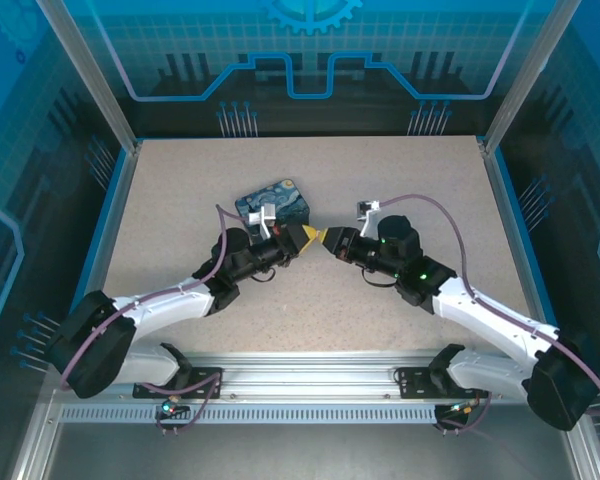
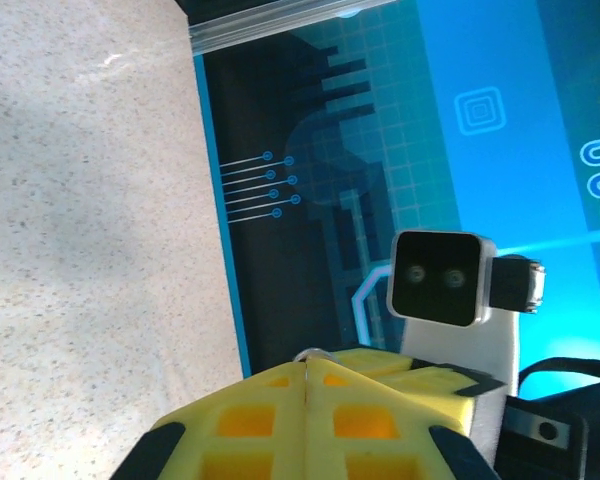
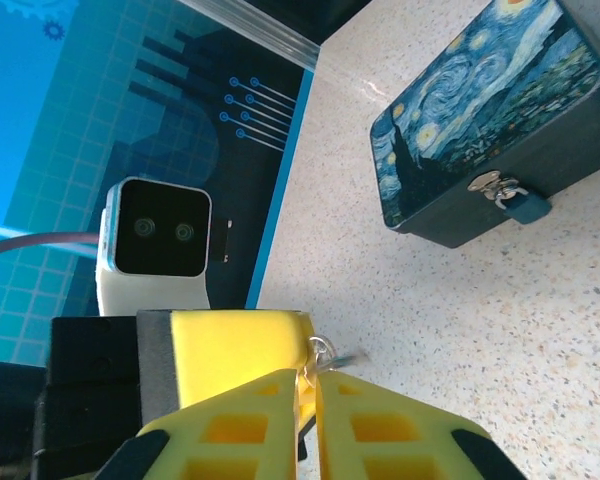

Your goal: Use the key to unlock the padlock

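Hanging from the clasp on the tin's (image 3: 480, 110) front wall, the padlock (image 3: 525, 205) is near the counter's (image 1: 420, 180) middle. The key (image 3: 330, 352) is held above the counter, where both tips meet. The left gripper (image 2: 306, 365) is closed, with the key's ring pinched at its seam. The right gripper (image 3: 312, 385) sits tip to tip with it, jaws a slit apart. I cannot tell if it touches the key. Bare counter lies all round, with its edges well apart from both grippers.

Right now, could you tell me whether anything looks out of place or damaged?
Nothing stands out. The padlock hangs on the tin's clasp, and the key sits where the left gripper and right gripper meet tip to tip.
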`<control>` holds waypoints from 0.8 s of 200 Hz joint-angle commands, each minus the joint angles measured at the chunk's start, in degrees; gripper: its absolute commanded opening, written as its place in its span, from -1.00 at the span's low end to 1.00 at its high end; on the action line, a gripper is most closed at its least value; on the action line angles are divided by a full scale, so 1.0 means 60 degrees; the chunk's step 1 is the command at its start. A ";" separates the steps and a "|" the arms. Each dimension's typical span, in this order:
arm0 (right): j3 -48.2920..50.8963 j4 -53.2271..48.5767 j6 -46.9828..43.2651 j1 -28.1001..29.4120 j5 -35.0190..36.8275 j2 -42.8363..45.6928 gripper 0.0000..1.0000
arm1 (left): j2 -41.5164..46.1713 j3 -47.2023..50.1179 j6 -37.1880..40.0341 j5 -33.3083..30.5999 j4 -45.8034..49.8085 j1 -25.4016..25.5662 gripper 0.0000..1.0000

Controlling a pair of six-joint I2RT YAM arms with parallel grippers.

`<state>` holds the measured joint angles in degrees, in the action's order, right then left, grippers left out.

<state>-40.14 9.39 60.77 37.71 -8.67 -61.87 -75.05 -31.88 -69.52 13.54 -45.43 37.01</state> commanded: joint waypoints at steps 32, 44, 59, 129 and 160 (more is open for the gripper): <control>0.0359 -0.1343 -0.2320 -0.1530 -0.2015 0.1217 -0.40 | 0.1580 -0.1205 0.3885 0.0716 0.4114 -0.0270 -1.00; 0.0487 -0.1144 -0.2862 -0.1911 -0.2853 0.1365 -0.34 | 0.1904 -0.1694 0.4968 0.0977 0.5480 -0.0285 -1.00; 0.0645 -0.0513 -0.3412 -0.2216 -0.4039 0.1488 -0.27 | 0.2183 -0.2273 0.6155 0.1330 0.7034 -0.0288 -1.00; 0.0705 0.1420 -0.4020 -0.2097 -0.6550 0.1333 -0.17 | 0.2322 -0.3631 0.8288 0.3242 0.9613 -0.0312 -1.00; 0.0642 0.1460 -0.4184 -0.1610 -0.6596 0.1213 -0.19 | 0.2266 -0.3872 0.8429 0.3768 0.9697 -0.0313 -1.00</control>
<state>-36.60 14.87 37.71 25.67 -44.73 -54.00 -61.19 -52.25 -22.83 30.55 9.28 35.40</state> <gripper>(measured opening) 0.410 0.052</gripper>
